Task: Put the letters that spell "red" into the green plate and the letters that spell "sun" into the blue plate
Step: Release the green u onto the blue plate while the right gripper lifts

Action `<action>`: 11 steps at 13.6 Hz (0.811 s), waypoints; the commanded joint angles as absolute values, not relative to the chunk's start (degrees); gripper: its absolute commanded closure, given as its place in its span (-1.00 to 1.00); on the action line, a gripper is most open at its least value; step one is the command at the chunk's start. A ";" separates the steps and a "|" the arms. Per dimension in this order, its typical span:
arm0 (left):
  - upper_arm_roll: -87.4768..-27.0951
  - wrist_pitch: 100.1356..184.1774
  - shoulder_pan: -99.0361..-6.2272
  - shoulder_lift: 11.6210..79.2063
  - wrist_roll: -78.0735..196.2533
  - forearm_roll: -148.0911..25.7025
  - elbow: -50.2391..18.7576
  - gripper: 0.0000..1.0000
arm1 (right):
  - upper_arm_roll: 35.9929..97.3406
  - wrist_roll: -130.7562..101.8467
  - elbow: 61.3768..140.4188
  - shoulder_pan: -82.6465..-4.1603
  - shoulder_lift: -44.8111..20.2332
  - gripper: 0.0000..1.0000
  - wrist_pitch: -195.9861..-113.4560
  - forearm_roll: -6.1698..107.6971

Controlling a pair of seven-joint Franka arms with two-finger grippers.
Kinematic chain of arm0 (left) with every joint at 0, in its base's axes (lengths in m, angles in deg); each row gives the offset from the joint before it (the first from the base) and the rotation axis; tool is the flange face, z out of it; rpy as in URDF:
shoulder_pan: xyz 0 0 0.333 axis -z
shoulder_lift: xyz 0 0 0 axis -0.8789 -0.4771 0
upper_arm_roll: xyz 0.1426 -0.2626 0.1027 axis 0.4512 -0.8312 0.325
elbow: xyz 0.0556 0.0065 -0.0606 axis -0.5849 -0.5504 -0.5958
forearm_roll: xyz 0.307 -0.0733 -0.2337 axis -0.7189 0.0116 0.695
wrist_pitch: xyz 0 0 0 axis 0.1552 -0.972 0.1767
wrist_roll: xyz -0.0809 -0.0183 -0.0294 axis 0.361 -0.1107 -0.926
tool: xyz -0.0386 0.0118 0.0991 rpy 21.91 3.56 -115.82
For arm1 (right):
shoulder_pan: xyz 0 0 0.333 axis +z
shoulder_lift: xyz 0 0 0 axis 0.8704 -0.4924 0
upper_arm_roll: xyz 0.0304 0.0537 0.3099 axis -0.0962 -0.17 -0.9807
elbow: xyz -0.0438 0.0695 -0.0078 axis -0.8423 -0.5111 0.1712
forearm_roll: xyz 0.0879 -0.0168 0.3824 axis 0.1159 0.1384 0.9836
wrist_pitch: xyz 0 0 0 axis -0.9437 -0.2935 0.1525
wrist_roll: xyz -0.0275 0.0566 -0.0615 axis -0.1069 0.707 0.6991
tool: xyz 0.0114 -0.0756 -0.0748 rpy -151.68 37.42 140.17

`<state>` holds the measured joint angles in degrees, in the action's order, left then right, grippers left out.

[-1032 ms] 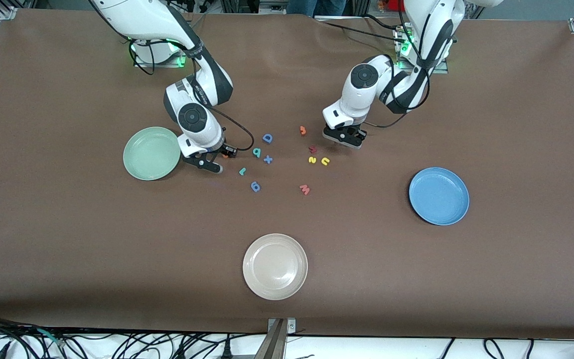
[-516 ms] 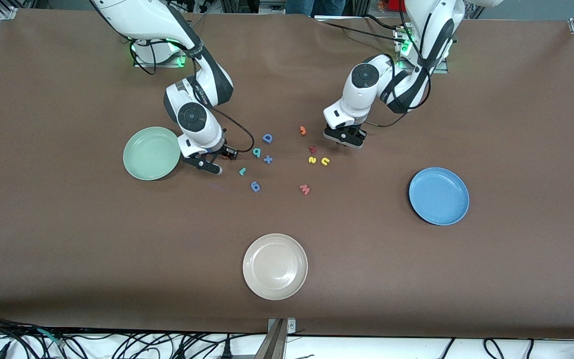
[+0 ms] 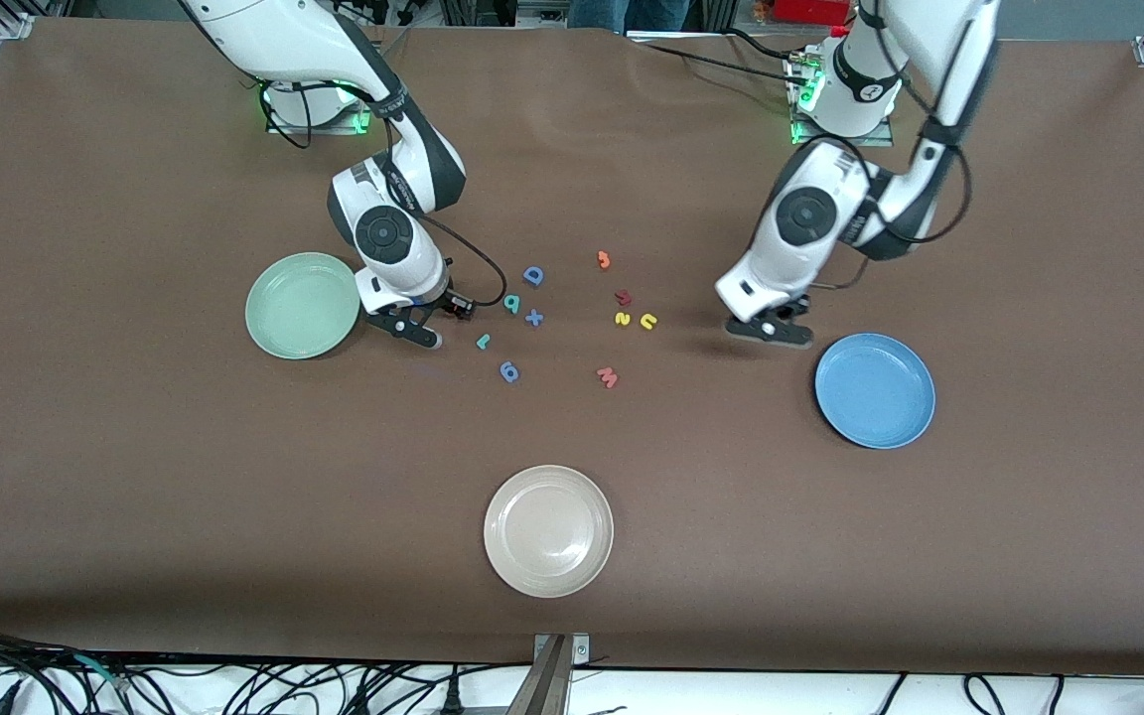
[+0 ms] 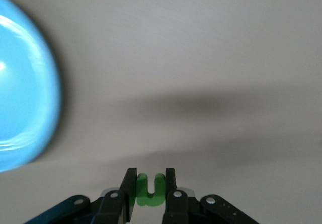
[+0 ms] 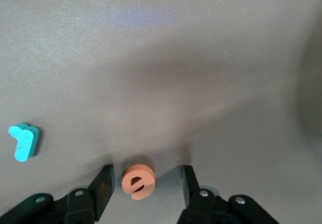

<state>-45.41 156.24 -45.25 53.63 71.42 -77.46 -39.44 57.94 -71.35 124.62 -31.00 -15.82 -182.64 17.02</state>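
Observation:
My left gripper (image 3: pixel 769 333) is shut on the olive-green "n" (image 4: pixel 142 188), pinched between its two fingers, over the table close to the blue plate (image 3: pixel 875 389). That plate's rim (image 4: pixel 50 90) shows in the left wrist view. The yellow "s" (image 3: pixel 622 319) and "u" (image 3: pixel 647 321) lie side by side on the table. Beside the green plate (image 3: pixel 302 304), my right gripper (image 3: pixel 418 328) stands open and low. The orange "e" (image 5: pixel 137 182) lies between its fingers, touching neither. The teal "r" (image 3: pixel 483 342) and teal "d" (image 3: pixel 511 304) lie nearby.
A white plate (image 3: pixel 548 530) sits nearest the front camera. Other loose letters: blue "D" (image 3: pixel 533 275), blue cross (image 3: pixel 533 318), another blue letter (image 3: pixel 509 371), salmon "W" (image 3: pixel 608 376), a dark red one (image 3: pixel 623 296) and an orange hooked one (image 3: pixel 604 260).
The left arm has carried the green "n" away from the letter cluster to beside the blue plate. The right gripper has stayed in place around the "e".

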 commanded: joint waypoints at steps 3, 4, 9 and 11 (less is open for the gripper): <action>-45.99 142.06 -58.40 50.48 52.77 -78.80 -28.10 0.77 | 57.97 -72.49 124.57 -30.71 -16.25 0.06 -183.42 16.91; -45.99 142.06 -60.60 48.82 49.07 -78.89 -26.35 0.77 | 57.97 -72.48 124.57 -30.79 -16.25 0.19 -183.42 16.91; -46.08 142.15 -63.53 40.46 45.87 -78.62 -19.83 0.68 | 57.97 -72.31 124.57 -30.88 -16.25 0.77 -183.33 16.91; -46.08 142.33 -63.53 39.48 45.78 -78.62 -19.65 0.51 | 57.97 -71.79 124.22 -30.88 -15.72 0.77 -182.72 16.91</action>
